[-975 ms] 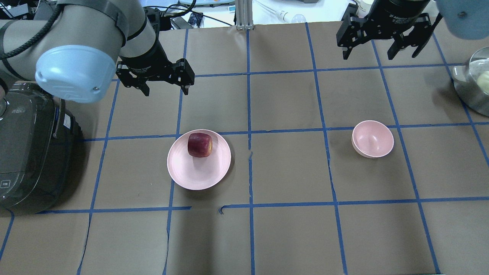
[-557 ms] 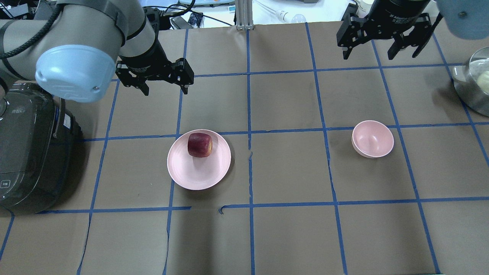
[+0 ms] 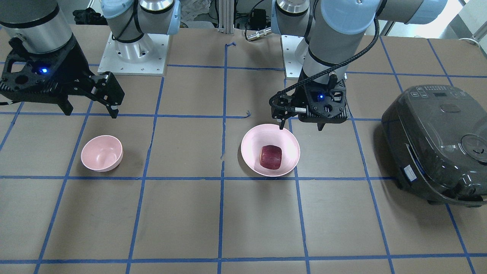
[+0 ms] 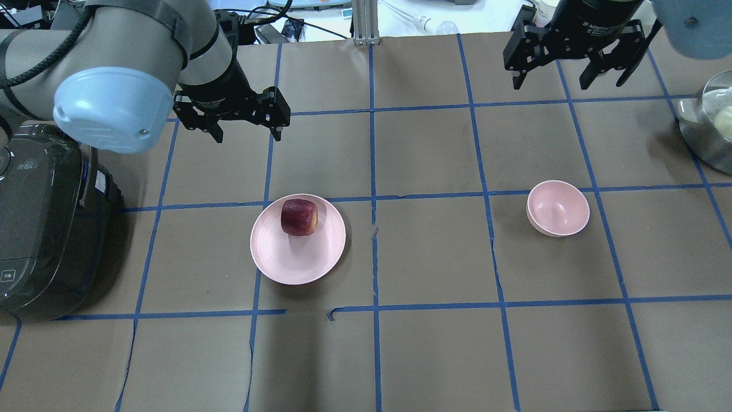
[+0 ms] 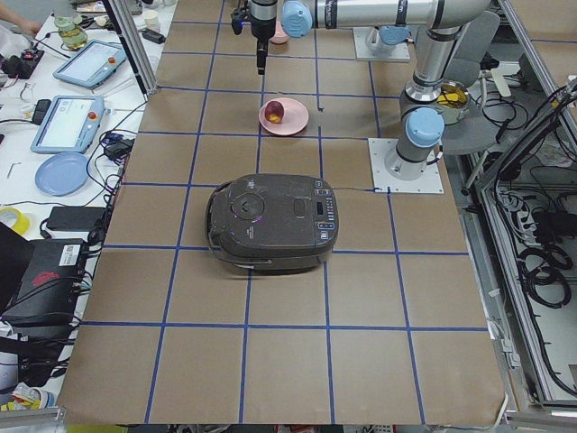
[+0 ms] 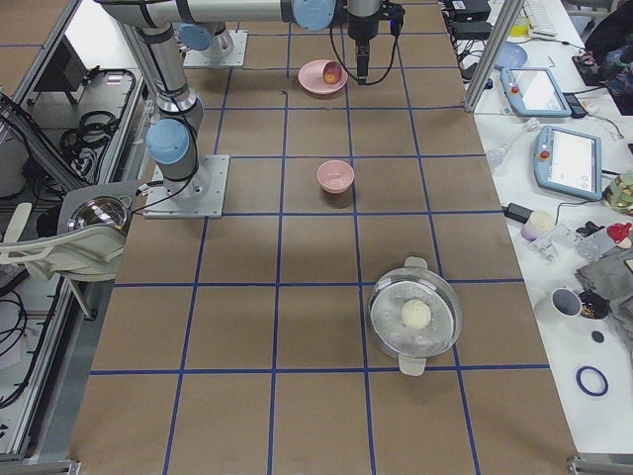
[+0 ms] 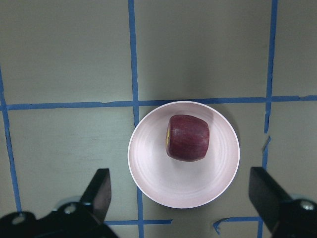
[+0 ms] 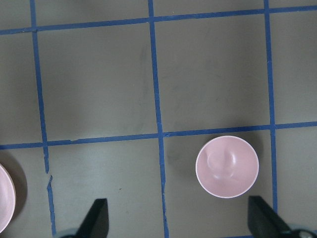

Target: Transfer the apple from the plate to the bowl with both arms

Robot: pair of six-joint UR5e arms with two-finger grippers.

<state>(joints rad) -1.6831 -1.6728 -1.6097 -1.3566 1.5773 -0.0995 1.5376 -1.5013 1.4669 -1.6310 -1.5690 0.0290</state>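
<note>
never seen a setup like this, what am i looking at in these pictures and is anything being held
These are two robot arms at a table marked with a blue tape grid. One camera looks down from behind the robot, one faces it, two look along the table from its ends, and one sits on each wrist. On the table are a red apple on a pink plate, an empty pink bowl, a dark rice cooker and a metal pot. The left tool hangs open near the plate, the right tool open near the bowl. Nothing is held.
</note>
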